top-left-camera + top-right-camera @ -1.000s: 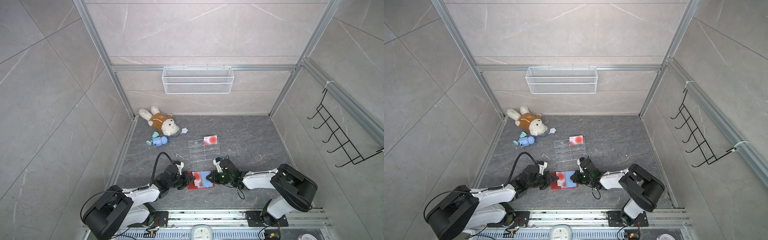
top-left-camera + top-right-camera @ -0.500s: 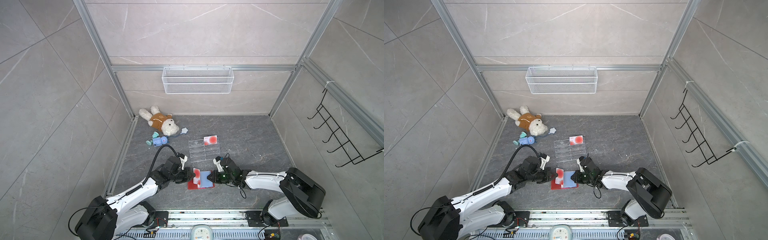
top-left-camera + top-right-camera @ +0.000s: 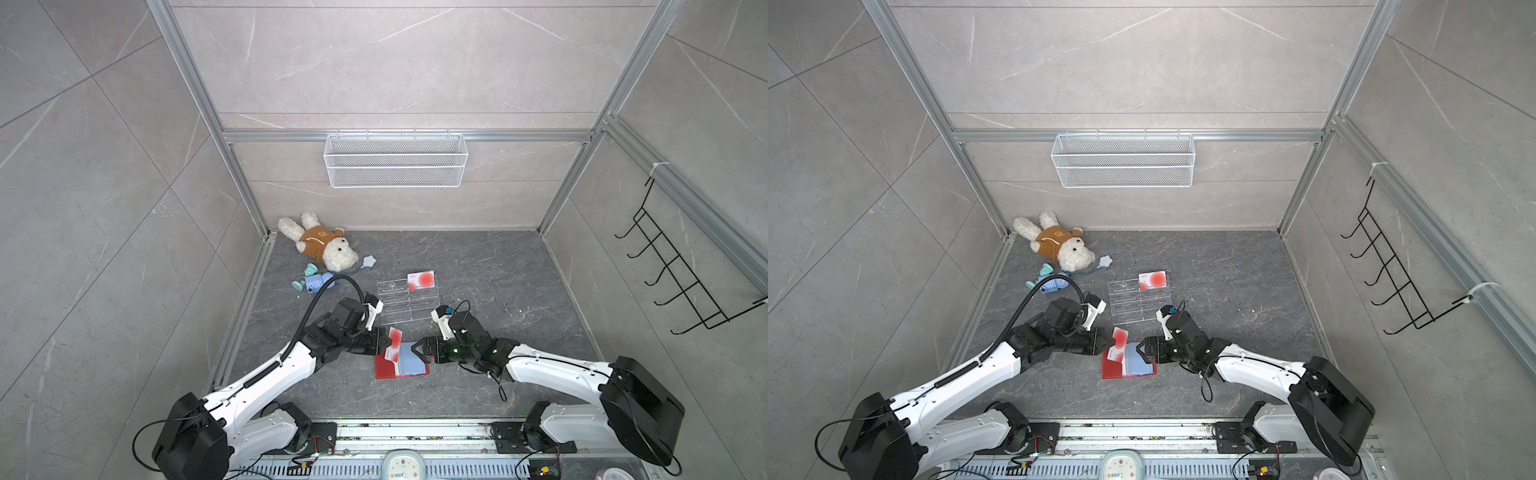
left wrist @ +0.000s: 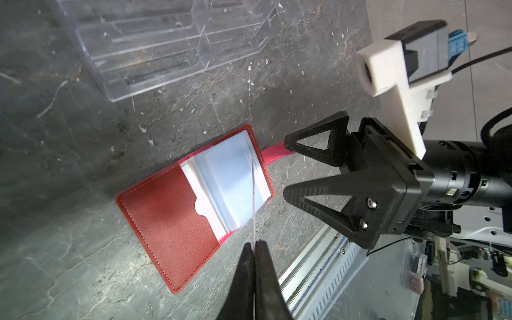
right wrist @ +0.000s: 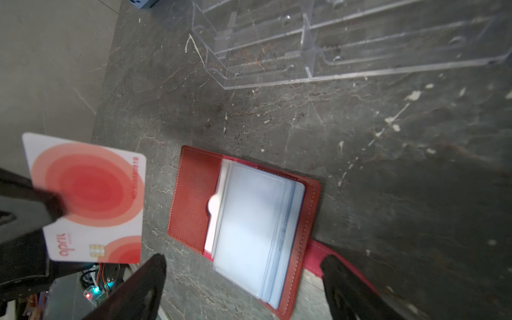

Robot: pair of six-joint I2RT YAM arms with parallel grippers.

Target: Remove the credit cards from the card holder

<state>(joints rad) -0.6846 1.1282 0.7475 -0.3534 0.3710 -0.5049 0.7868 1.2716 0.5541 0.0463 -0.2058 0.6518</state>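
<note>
Left gripper (image 4: 254,246) clamped on thin white card with red-orange circle (image 5: 88,199), held apart from the red leather booklet card holder (image 3: 384,369). Holder lies open on grey desk (image 3: 478,374). Right gripper (image 5: 243,261) spread wide, empty, over holder's strap side.

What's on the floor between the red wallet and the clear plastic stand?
Nothing: bare grey floor separates the card holder from the clear stand, shown in the right wrist view.
</note>
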